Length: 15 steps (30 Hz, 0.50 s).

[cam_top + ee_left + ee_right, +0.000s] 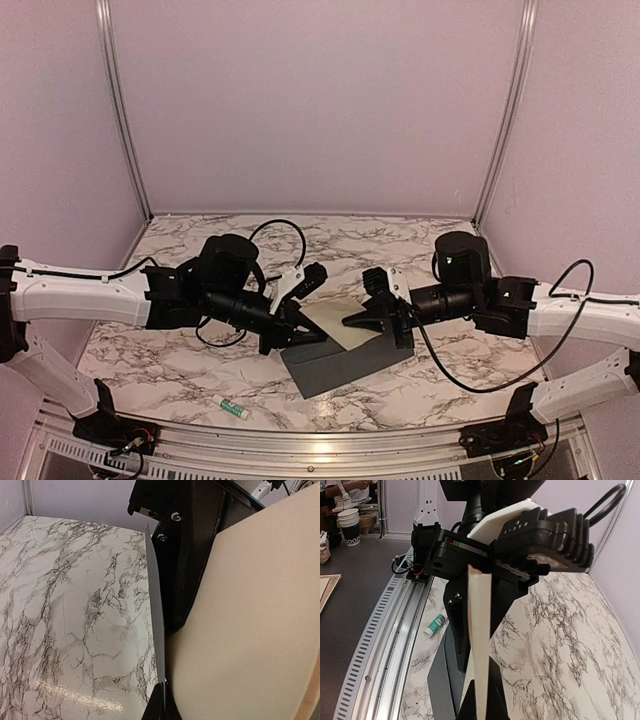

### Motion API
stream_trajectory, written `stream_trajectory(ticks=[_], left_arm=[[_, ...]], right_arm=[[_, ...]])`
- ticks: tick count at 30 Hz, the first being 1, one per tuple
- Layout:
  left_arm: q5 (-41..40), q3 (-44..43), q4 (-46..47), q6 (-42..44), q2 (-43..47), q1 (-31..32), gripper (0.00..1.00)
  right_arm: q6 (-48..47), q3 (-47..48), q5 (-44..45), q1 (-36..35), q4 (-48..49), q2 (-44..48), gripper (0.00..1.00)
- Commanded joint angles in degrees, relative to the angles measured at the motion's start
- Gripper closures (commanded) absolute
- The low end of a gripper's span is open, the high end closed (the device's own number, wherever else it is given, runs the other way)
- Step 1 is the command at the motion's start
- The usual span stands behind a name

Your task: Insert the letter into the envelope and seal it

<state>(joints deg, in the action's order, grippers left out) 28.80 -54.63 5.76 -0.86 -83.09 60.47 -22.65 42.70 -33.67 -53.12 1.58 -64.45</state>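
Observation:
The dark grey envelope [338,364] is held above the marble table at front centre. Its thin grey flap stands edge-on in the left wrist view, where the envelope [157,605] is pinched by my left gripper [167,696], which is shut on it. From above, the left gripper [291,335] sits at the envelope's left end. The cream letter [337,322] leans over the envelope's open side, its right edge held by my shut right gripper [351,322]. In the right wrist view the letter [480,630] rises edge-on from the right gripper [481,706], above the envelope [437,685]. The letter [250,630] fills the right of the left wrist view.
A small white-and-green tube [231,406] lies near the table's front edge, left of the envelope, and the same tube [434,625] shows beside the metal rail [385,645]. Lilac walls enclose the table on the sides and back.

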Motion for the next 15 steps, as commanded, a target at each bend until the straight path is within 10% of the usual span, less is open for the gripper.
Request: stream_trajectory(ticks=[1, 15], left_arm=[[1.79, -2.14, -1.43, 0.6, -1.72, 0.53, 1.0], [1.23, -2.37, -4.42, 2.45, 0.26, 0.62, 1.0]], right_arm=[[-4.76, 5.5, -2.38, -0.33, -7.55, -2.19, 1.0], [-5.78, 5.21, 2.65, -0.4, -11.0, -4.21, 1.0]])
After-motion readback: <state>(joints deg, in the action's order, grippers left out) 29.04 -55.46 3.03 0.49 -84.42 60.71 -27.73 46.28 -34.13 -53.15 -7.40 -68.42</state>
